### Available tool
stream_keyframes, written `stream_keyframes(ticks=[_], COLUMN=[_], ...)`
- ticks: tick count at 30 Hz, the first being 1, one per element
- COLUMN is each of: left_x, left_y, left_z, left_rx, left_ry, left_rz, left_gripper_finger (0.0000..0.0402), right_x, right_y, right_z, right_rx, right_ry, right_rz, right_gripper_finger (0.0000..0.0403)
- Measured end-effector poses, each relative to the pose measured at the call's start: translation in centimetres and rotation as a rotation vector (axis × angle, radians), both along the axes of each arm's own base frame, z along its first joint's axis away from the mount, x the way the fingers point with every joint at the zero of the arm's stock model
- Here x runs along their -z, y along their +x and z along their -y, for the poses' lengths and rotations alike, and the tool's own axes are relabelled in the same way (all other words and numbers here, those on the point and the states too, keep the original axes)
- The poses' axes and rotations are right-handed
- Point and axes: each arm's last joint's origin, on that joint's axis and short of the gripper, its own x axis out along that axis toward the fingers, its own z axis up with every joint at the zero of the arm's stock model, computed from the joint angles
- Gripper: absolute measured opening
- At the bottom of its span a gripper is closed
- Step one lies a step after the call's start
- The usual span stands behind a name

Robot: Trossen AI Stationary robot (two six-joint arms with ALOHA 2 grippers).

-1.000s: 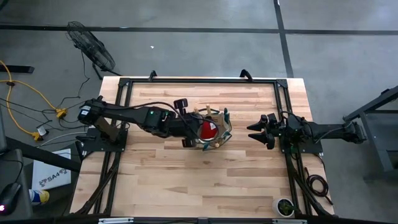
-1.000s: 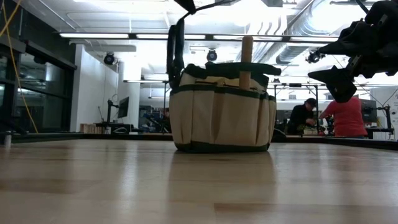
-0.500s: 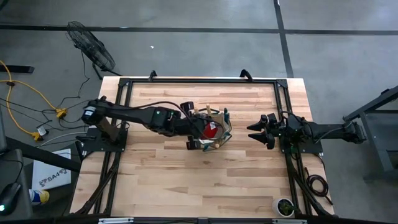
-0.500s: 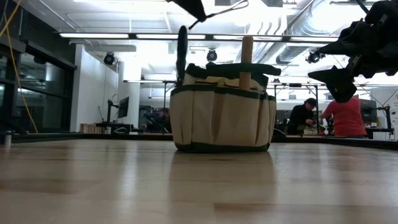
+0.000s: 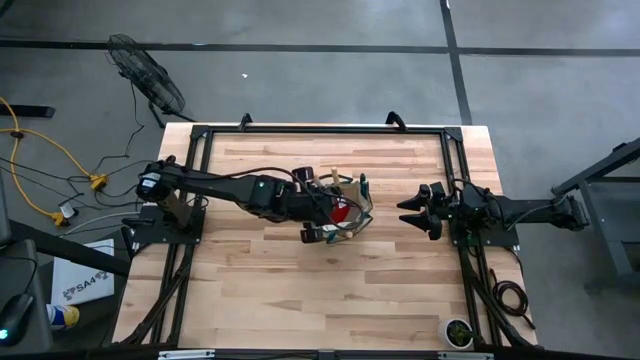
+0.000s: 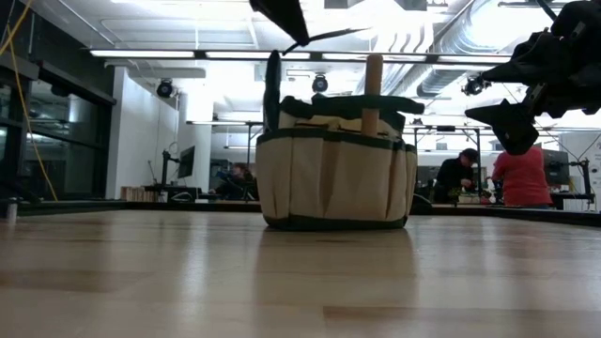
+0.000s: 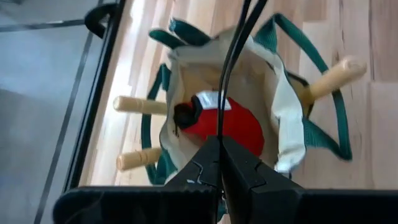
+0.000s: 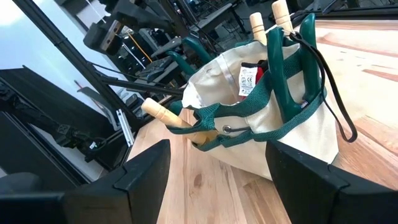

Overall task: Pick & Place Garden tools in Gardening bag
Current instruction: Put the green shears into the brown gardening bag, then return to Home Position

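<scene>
The gardening bag (image 5: 345,208) is sitting in the middle of the table (image 5: 300,290). A red glove-like item (image 7: 230,121) is lying inside it, and wooden tool handles (image 7: 138,104) are sticking out of its pockets. The left gripper (image 7: 221,163) is hanging right over the bag's open top with its fingers pressed together, holding a thin black cord. The right gripper (image 5: 408,217) is waiting just right of the bag, fingers spread wide.
</scene>
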Motion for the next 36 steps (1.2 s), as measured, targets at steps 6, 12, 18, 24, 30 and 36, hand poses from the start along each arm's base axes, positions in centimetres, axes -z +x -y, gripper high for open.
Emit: stream_keyframes(ticks=[6, 12, 18, 24, 30, 36], left_x=[0.3, -0.2, -0.3, -0.8, -3.7, -6.1], left_y=[-0.4, -0.3, -0.3, -0.4, -0.7, -2.8], left_z=[-0.2, -0.3, -0.3, -0.2, -0.2, -0.5], left_rx=[-0.008, -0.040, -0.053, -0.046, -0.058, -0.063], left_ry=[-0.048, -0.030, -0.043, -0.063, -0.140, -0.187], left_rz=[-0.045, 0.011, 0.023, 0.025, 0.123, 0.213], left_gripper_finger=[0.0000, 0.0020, 0.0081, 0.0150, 0.0170, 0.0170], right_x=[0.0, 0.0, 0.0, 0.0, 0.0, 0.0], right_y=[0.0, 0.0, 0.0, 0.0, 0.0, 0.0], right_z=[0.0, 0.0, 0.0, 0.0, 0.0, 0.0], right_rx=[0.000, 0.000, 0.000, 0.000, 0.000, -0.001], right_ry=[0.000, 0.000, 0.000, 0.000, 0.000, 0.000], right_rz=[-0.001, -0.002, -0.002, -0.002, -0.001, 0.000], right_gripper_finger=[0.0256, 0.0256, 0.0256, 0.0256, 0.0256, 0.0256])
